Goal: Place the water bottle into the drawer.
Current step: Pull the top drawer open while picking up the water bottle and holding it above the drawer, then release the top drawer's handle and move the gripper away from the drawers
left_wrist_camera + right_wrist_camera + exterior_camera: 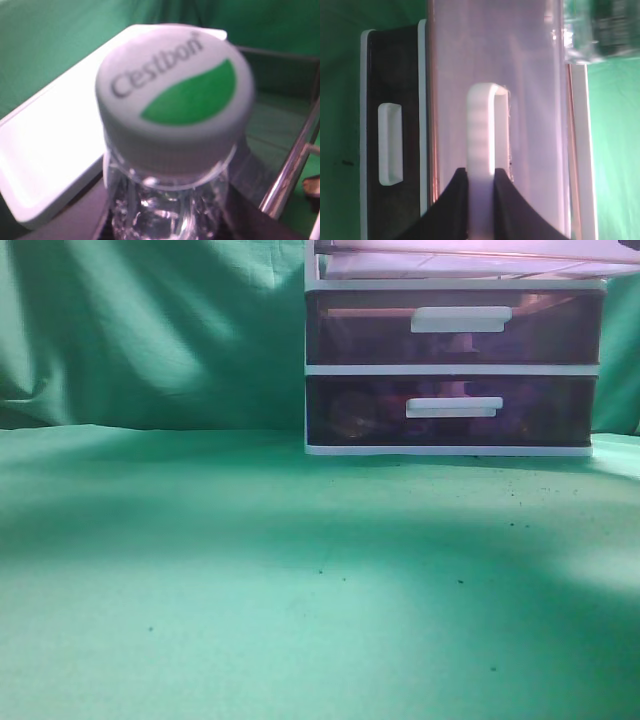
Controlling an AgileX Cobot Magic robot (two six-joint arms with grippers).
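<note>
While the left end effector, its dark fingers closed below the cap, carries the bottle (172, 135) above the open drawer (495, 60), the right end effector (481, 200) is clenched on the handle (485, 130), steadying it.

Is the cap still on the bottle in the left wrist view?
Yes, a white cap with a green patch and printed lettering sits on the neck of the clear bottle.
</note>
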